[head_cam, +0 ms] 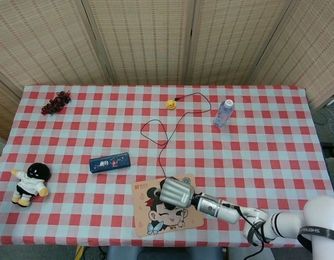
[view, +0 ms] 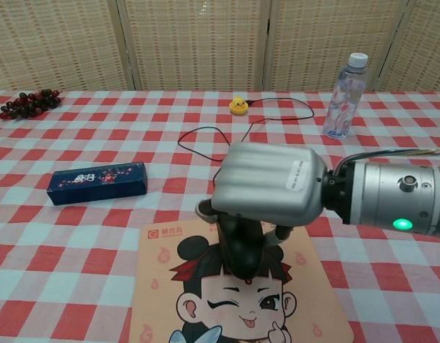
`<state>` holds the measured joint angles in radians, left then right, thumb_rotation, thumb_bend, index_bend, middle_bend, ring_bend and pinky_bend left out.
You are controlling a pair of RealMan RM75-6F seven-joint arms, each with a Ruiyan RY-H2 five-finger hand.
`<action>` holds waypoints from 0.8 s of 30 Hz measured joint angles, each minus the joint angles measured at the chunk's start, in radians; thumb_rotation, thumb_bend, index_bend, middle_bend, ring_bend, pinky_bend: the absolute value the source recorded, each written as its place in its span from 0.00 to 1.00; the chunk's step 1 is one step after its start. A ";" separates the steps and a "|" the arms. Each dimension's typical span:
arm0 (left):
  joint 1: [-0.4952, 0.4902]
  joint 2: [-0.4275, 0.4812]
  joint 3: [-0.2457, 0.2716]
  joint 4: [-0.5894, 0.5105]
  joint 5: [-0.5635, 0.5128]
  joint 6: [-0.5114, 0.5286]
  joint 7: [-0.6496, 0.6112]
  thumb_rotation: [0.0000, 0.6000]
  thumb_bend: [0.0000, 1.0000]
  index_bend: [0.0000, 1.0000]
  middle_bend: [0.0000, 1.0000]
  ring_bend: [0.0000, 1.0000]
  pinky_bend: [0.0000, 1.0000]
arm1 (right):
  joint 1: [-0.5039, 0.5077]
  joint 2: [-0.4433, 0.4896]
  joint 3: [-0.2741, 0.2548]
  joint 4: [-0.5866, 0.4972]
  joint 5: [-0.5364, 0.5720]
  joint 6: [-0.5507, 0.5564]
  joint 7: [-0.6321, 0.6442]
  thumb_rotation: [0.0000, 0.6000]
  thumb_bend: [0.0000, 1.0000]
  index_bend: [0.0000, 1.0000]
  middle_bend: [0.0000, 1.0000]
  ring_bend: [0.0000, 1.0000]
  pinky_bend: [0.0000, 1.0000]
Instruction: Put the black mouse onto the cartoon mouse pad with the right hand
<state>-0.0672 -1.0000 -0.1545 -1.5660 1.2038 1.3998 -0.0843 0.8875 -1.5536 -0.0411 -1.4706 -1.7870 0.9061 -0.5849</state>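
The cartoon mouse pad (head_cam: 151, 219) (view: 177, 314) lies at the table's front edge, printed with a winking girl's face. My right hand (head_cam: 176, 192) (view: 270, 184) hovers over its upper middle and grips the black mouse (view: 241, 246), which hangs just above the girl's hair. In the head view the hand hides the mouse. The mouse's black cable (head_cam: 159, 142) (view: 206, 146) trails back across the table toward the yellow duck. My left hand shows in neither view.
A dark blue box (head_cam: 109, 162) (view: 97, 182) lies left of the pad. A water bottle (head_cam: 224, 113) (view: 344, 96), a yellow duck toy (head_cam: 170, 103) (view: 238, 106) and dark grapes (head_cam: 56, 102) (view: 27, 103) sit farther back. A plush doll (head_cam: 30, 183) sits at the left edge.
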 measured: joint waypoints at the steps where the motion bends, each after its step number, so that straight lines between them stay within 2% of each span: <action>1: 0.001 0.002 0.000 -0.001 0.000 0.000 -0.002 1.00 0.09 0.39 0.50 0.37 0.53 | 0.002 -0.004 -0.002 0.004 -0.005 -0.001 0.000 1.00 0.00 0.44 1.00 1.00 1.00; 8: 0.002 0.004 0.000 -0.003 -0.001 -0.004 0.001 1.00 0.09 0.39 0.50 0.37 0.53 | 0.012 -0.024 -0.015 0.031 -0.038 -0.003 0.019 1.00 0.00 0.42 1.00 1.00 1.00; 17: 0.001 0.004 0.001 -0.008 0.000 -0.007 0.011 1.00 0.09 0.39 0.50 0.37 0.53 | 0.009 -0.018 -0.019 0.034 -0.046 0.004 0.023 1.00 0.00 0.16 1.00 1.00 1.00; 24: 0.001 0.005 0.003 -0.011 0.003 -0.009 0.013 1.00 0.09 0.39 0.50 0.37 0.53 | 0.000 -0.008 -0.020 0.022 -0.051 0.015 0.019 1.00 0.00 0.08 1.00 0.97 1.00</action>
<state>-0.0659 -0.9951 -0.1516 -1.5768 1.2072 1.3909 -0.0712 0.8880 -1.5611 -0.0607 -1.4487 -1.8375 0.9212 -0.5658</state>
